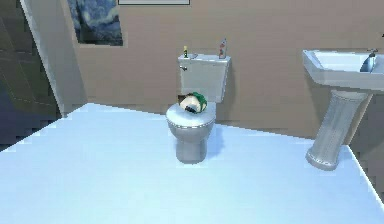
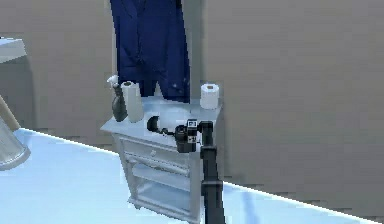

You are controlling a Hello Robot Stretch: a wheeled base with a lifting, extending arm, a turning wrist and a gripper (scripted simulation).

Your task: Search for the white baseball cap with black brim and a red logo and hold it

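At centre frame, the gripper (image 2: 162, 127) is hanging at the top of the white cabinet (image 2: 150, 168); whether it is holding anything cannot be told.

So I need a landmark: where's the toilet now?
Middle of the forward view, the toilet stands against the back wall, the pedestal sink at the view's right, a small white-and-dark thing on its lid.

Home bathroom: toilet (image 1: 193, 142), pedestal sink (image 1: 338, 76), toilet roll (image 2: 209, 95)
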